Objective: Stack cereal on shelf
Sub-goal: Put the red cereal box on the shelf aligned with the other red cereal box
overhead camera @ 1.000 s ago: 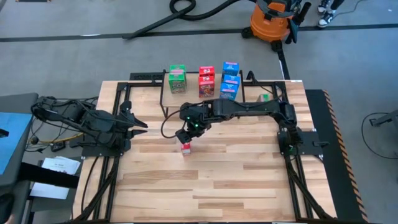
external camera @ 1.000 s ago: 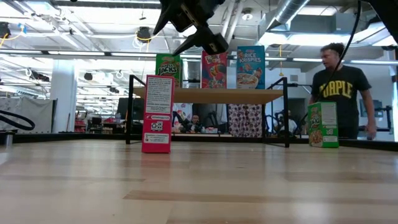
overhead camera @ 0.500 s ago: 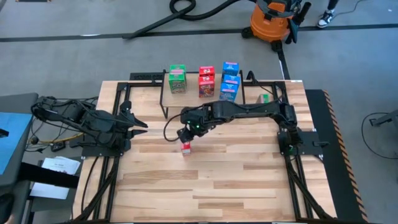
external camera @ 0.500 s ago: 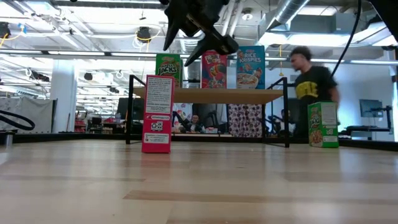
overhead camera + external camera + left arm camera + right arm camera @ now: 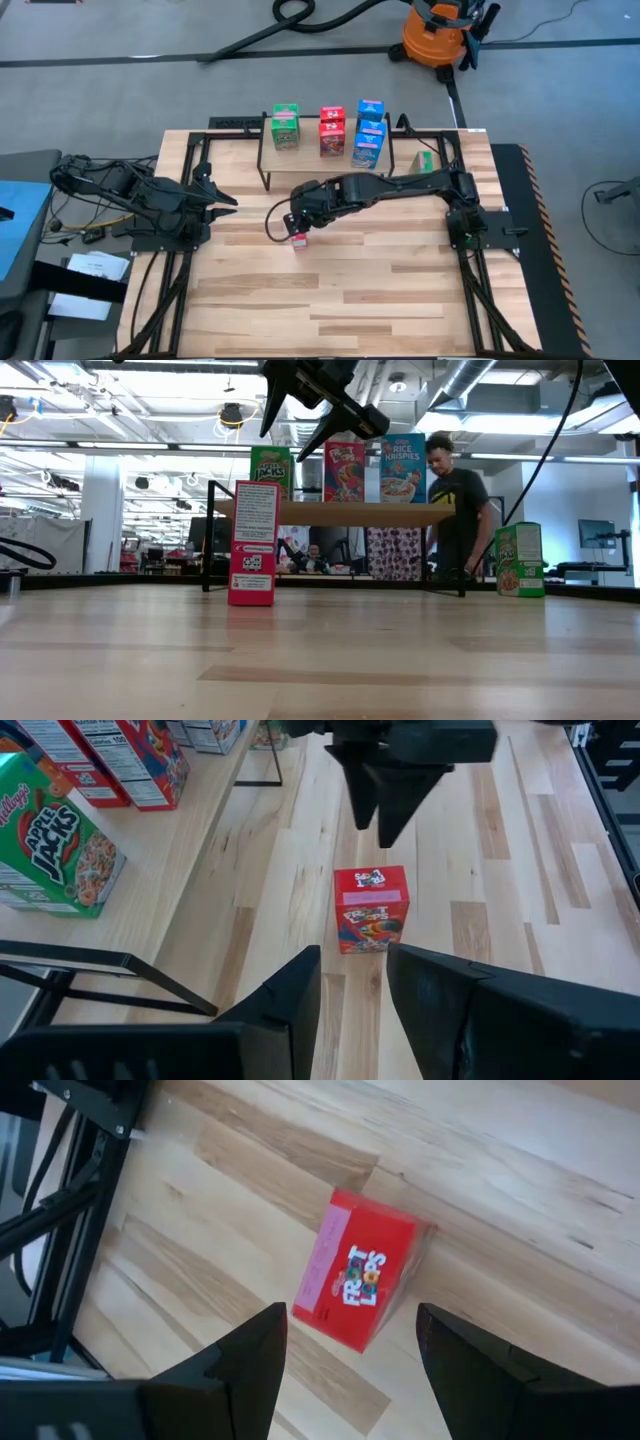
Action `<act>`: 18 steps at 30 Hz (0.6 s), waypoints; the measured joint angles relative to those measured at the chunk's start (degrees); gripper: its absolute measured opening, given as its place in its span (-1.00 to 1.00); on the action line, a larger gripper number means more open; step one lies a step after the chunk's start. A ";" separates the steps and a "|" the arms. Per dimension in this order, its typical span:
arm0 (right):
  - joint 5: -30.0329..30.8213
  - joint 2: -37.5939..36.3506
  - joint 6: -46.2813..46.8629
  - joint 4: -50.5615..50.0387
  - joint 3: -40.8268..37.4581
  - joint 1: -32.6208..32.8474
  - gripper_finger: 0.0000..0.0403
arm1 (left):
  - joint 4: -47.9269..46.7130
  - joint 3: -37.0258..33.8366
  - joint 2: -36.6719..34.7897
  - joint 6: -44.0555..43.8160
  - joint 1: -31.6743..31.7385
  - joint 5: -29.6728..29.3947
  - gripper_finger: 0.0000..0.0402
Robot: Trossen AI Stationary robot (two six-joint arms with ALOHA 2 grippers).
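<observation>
While the right pincer (image 5: 296, 222) is held spread above the bench (image 5: 400, 290), nothing is gripped between its jaws. Over the last second it has been kept hovering directly over the lone red cereal box (image 5: 298, 238), which is judged to be the approach for a pick-up; contact is not yet made. In the right wrist view the box (image 5: 358, 1283) is framed between the two fingers, upright on the bench, well in front of the shelf. Green, red and blue boxes are already stacked on the shelf, and one green box (image 5: 424, 159) is left standing near the right edge. The left pincer (image 5: 222, 198) is kept partly open, parked at the left side.
</observation>
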 joint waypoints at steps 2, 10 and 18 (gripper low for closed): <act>0.12 0.00 -0.04 0.00 -0.02 0.41 0.24 | 0.01 -0.01 0.00 0.01 0.00 0.00 -0.46; 0.24 0.02 -3.53 2.12 -3.10 1.71 0.24 | -0.01 -0.01 0.02 0.02 0.00 0.00 -0.46; -0.03 0.04 -5.14 6.38 -4.37 1.96 0.24 | -0.01 -0.01 0.02 0.02 0.00 0.00 -0.46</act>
